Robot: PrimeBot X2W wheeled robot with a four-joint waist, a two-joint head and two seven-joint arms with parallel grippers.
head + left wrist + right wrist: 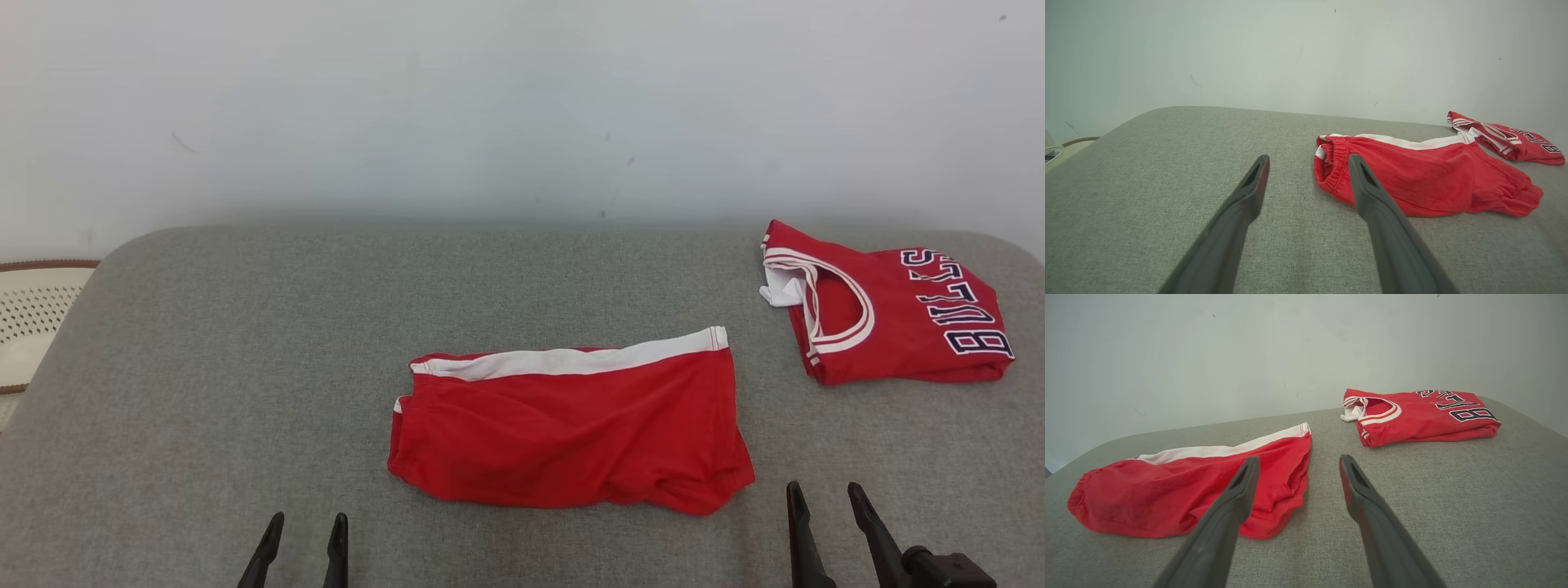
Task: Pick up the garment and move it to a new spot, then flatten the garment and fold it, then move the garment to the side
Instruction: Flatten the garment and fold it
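Note:
A red garment (571, 433), a pair of shorts with a white side stripe, lies folded flat in the middle of the grey padded surface (204, 367). My left gripper (309, 523) stands open near the front edge, left of the shorts and apart from them. My right gripper (824, 494) is open too, just off the shorts' near right corner. In the left wrist view the open gripper (1308, 163) points past the elastic waistband end of the shorts (1425, 179). From the right wrist, the open gripper (1299, 461) frames the shorts' (1180, 486) hem corner.
A folded red jersey (890, 314) with white trim and dark lettering lies at the far right of the surface, also seen as the jersey (1421, 414). A cream perforated object with a brown rim (33, 327) sits beyond the left edge. A pale wall rises behind.

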